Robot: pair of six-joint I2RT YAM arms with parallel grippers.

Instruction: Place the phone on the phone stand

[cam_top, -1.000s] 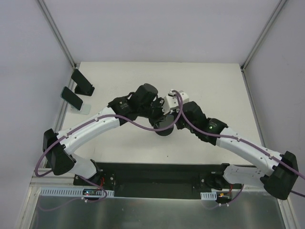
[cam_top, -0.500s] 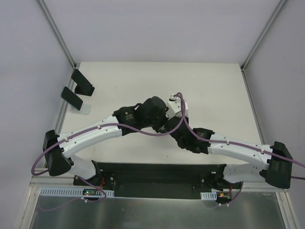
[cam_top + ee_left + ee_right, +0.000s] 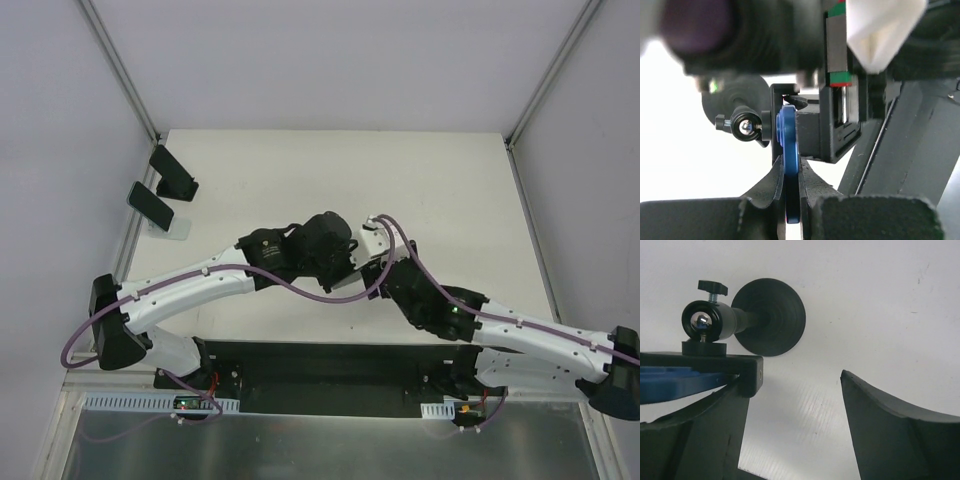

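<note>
left gripper [image 3: 791,176] is clamped on the blue phone [image 3: 788,145]; we see the phone edge-on, pinched between the two fingers [image 3: 812,197] and running straight out past the tips. ahead of those tips the phone lies against the black bracket [image 3: 840,127] of the phone stand [image 3: 769,317]; we can't tell if it's fully seated. right gripper [image 3: 795,385] is spread wide with nothing between the jaws, only bare table [image 3: 875,300]. its left-hand finger [image 3: 695,440] sits right under the bracket's end, touching or nearly so; the other finger is well clear. from the right wrist the stand's round base is just beyond the fingertips, flat on the table, with the ball joint [image 3: 702,321] and thumbscrew [image 3: 712,287] beside it, above the bracket. in the top view both wrists meet mid-table, covering the stand. two dark items [image 3: 173,172] sit well off to the left of both grippers, at the table edge.
</note>
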